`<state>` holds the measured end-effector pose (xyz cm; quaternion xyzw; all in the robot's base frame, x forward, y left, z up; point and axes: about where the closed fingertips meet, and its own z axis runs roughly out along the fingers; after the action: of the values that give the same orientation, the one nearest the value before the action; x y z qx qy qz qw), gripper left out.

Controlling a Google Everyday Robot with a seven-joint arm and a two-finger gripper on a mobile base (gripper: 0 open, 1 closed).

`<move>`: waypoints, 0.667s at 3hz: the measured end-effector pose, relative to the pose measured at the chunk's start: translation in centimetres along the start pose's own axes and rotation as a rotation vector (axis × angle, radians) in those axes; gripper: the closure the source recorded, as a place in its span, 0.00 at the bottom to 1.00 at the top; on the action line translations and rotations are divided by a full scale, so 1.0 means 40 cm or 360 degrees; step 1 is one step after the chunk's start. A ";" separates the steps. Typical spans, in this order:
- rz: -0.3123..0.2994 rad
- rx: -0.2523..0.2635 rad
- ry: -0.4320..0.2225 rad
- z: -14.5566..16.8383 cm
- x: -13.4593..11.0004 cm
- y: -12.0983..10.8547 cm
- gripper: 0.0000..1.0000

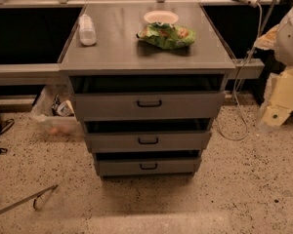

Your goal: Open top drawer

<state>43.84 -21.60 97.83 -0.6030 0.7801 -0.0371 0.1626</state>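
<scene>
The top drawer (185, 106) is the widest and tallest of three grey drawer fronts in a grey metal cabinet, with a small black loop handle (149, 103) at its centre. A dark gap shows above its front. Two narrower drawers (148, 141) (148, 166) sit below it with like handles. My arm hangs at the right edge of the camera view, white above and cream below. My gripper (277, 106) is at its lower end, well to the right of the cabinet, about level with the top drawer and touching nothing.
On the cabinet top (112, 52) lie a clear plastic bottle (87, 29), a white bowl (160, 17) and a green snack bag (167, 35). A white cable (241, 89) hangs right of the cabinet. A plastic bin (56, 113) and a metal rod (24, 201) lie on the speckled floor at left.
</scene>
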 end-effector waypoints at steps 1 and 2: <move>-0.0025 0.0021 0.0004 0.004 -0.013 0.000 0.00; -0.0158 -0.0009 -0.0055 0.099 -0.070 -0.013 0.00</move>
<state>46.14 -18.55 94.80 -0.6419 0.7465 -0.0327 0.1723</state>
